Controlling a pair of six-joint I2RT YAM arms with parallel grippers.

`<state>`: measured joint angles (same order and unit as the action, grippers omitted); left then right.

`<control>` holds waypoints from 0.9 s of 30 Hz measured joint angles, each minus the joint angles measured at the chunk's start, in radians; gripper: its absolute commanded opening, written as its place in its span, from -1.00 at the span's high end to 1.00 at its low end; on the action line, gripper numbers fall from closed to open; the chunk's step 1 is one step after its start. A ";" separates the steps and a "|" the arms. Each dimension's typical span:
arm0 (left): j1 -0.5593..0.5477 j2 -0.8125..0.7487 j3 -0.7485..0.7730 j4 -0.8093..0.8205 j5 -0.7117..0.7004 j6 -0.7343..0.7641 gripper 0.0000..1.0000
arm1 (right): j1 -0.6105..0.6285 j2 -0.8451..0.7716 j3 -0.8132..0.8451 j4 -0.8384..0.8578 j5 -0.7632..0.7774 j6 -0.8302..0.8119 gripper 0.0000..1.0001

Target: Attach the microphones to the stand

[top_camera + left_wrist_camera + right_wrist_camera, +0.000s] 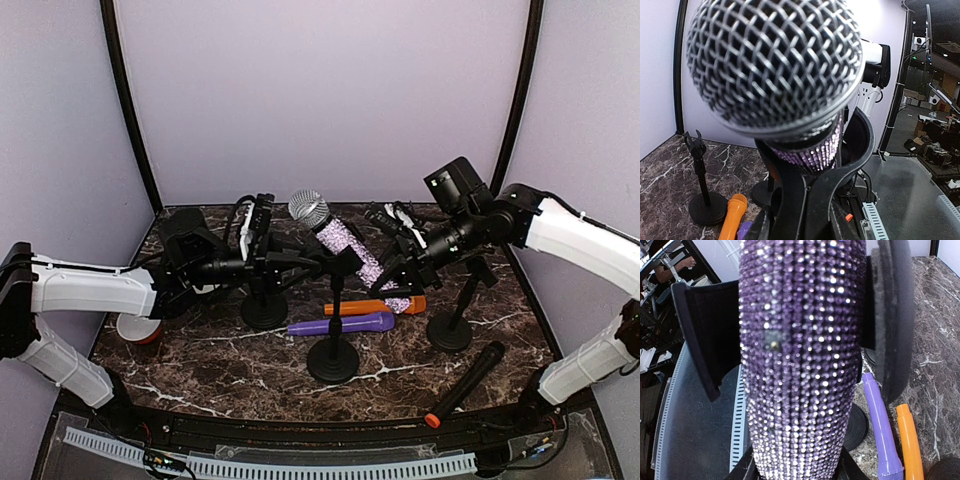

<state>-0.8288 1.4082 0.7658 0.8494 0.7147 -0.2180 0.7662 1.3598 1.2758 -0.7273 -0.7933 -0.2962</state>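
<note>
The right hand [800, 335] is closed on the glittery lilac microphone [345, 240] at mid-barrel, with a stand clip [860, 145] against it just beyond the fingers. The left hand is closed, but whether on that clip cannot be told. The barrel is judged rigid, top-heavy and grippy; the mesh head is best left ungripped.

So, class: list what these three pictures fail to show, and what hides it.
Top view: the bowl, mostly under the left arm.
Left wrist view: part of the back wall; the lilac microphone covers the upper middle of the frame.
Right wrist view: the purple microphone and orange microphone, cut by the bottom edge.
</note>
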 measured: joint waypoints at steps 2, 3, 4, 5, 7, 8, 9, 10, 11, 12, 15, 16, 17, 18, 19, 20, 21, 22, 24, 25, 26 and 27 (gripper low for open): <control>0.000 0.002 0.000 0.006 -0.003 -0.004 0.99 | 0.002 0.000 0.000 0.009 0.002 0.006 1.00; 0.000 0.005 0.000 0.010 -0.005 -0.006 0.95 | 0.004 0.001 0.000 0.017 0.003 0.009 1.00; 0.000 0.006 0.000 0.014 -0.005 -0.008 0.91 | 0.006 0.003 0.000 0.026 0.003 0.012 1.00; 0.000 0.007 0.000 0.016 -0.006 -0.009 0.89 | 0.007 0.005 0.000 0.031 0.002 0.014 1.00; 0.000 0.008 0.000 0.018 -0.011 -0.014 0.87 | 0.008 0.009 0.000 0.040 0.002 0.019 1.00; 0.000 0.010 0.000 0.021 -0.013 -0.016 0.84 | 0.009 0.011 0.000 0.046 0.001 0.020 1.00; 0.000 0.011 0.000 0.023 -0.015 -0.019 0.81 | 0.010 0.013 0.000 0.049 0.000 0.021 1.00; 0.000 0.011 0.000 0.024 -0.016 -0.021 0.79 | 0.011 0.015 0.000 0.051 0.000 0.022 1.00; 0.000 0.012 0.000 0.025 -0.018 -0.023 0.74 | 0.011 0.017 0.000 0.053 -0.001 0.022 1.00; 0.000 0.012 0.000 0.026 -0.018 -0.026 0.60 | 0.011 0.018 0.000 0.055 -0.002 0.022 1.00; 0.000 0.013 0.000 0.027 -0.021 -0.029 0.23 | 0.011 0.019 0.000 0.055 -0.003 0.023 1.00; 0.000 0.013 0.000 0.028 -0.022 -0.033 0.12 | 0.011 0.019 0.000 0.056 -0.003 0.024 1.00; 0.000 0.013 0.000 0.032 -0.023 -0.035 0.05 | 0.011 0.019 0.000 0.057 -0.006 0.024 1.00; 0.000 0.013 0.000 0.035 -0.023 -0.038 -0.03 | 0.012 0.019 0.000 0.060 -0.007 0.024 1.00; -0.001 0.013 0.000 0.036 -0.023 -0.039 -0.10 | 0.012 0.019 0.000 0.066 -0.009 0.024 1.00; -0.002 0.012 -0.001 0.037 -0.023 -0.040 -0.17 | 0.012 0.019 0.000 0.070 -0.010 0.021 1.00; -0.002 0.011 -0.001 0.035 -0.024 -0.039 -0.24 | 0.012 0.019 0.000 0.072 -0.010 0.017 1.00; -0.004 0.009 -0.001 0.031 -0.027 -0.036 -0.37 | 0.013 0.019 0.000 0.077 -0.009 0.017 1.00; -0.008 -0.001 -0.002 0.016 -0.035 -0.028 -0.96 | 0.015 0.021 0.000 0.086 -0.008 0.018 1.00; -0.009 -0.008 -0.002 0.005 -0.039 -0.022 -0.97 | 0.015 0.021 0.000 0.087 -0.008 0.018 1.00; -0.011 -0.018 -0.002 -0.008 -0.042 -0.021 -0.98 | 0.015 0.021 0.000 0.087 -0.008 0.018 1.00; -0.012 -0.031 -0.002 -0.032 -0.043 -0.016 -0.98 | 0.015 0.021 0.000 0.087 -0.008 0.018 1.00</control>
<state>-0.8410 1.3773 0.7639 0.8177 0.6712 -0.2337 0.7811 1.3811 1.2758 -0.6399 -0.8009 -0.2787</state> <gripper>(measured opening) 0.962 0.375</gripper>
